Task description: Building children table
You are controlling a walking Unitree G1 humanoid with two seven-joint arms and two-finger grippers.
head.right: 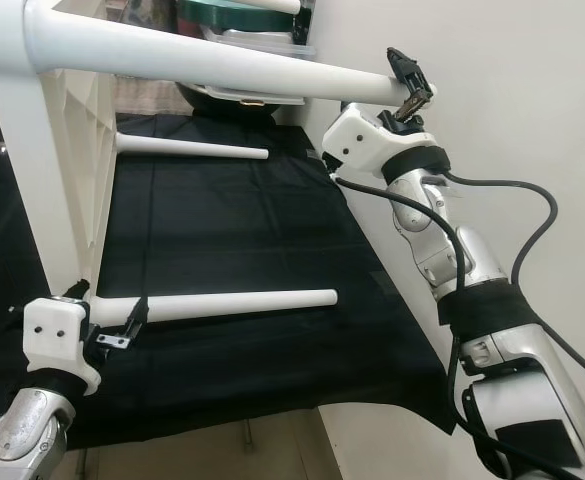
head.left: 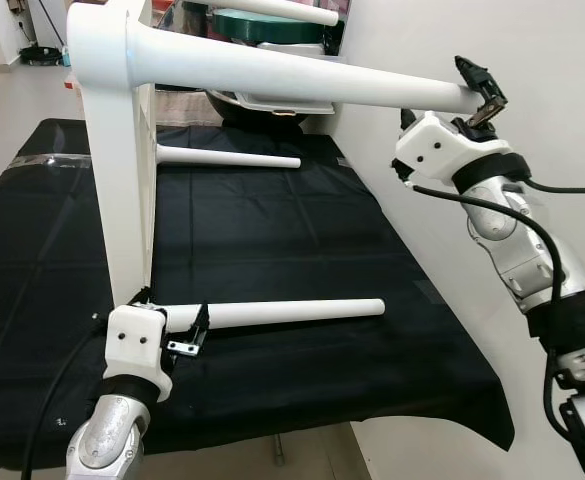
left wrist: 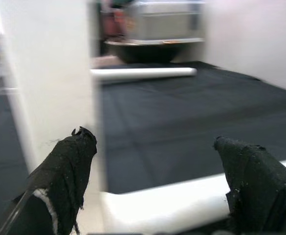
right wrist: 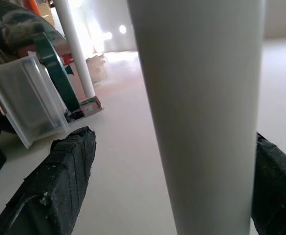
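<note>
A white children's table lies on its side on the black cloth (head.left: 272,230), its top (head.left: 117,150) standing upright at the left and its legs pointing right. My right gripper (head.left: 480,90) is at the far end of the raised near leg (head.left: 302,78). It is open, and the leg (right wrist: 196,98) stands between the fingers (right wrist: 59,181) with a gap on one side. My left gripper (head.left: 187,335) is open at the base of the low near leg (head.left: 292,312), where it meets the top. That leg (left wrist: 167,205) runs across between the fingertips (left wrist: 69,166).
Another leg (head.left: 227,157) juts out low at the back. A white wall (head.left: 542,50) rises close on the right. A clear box and a green lid (head.left: 272,30) sit behind the table. The cloth's edge (head.left: 472,400) drops off at the front right.
</note>
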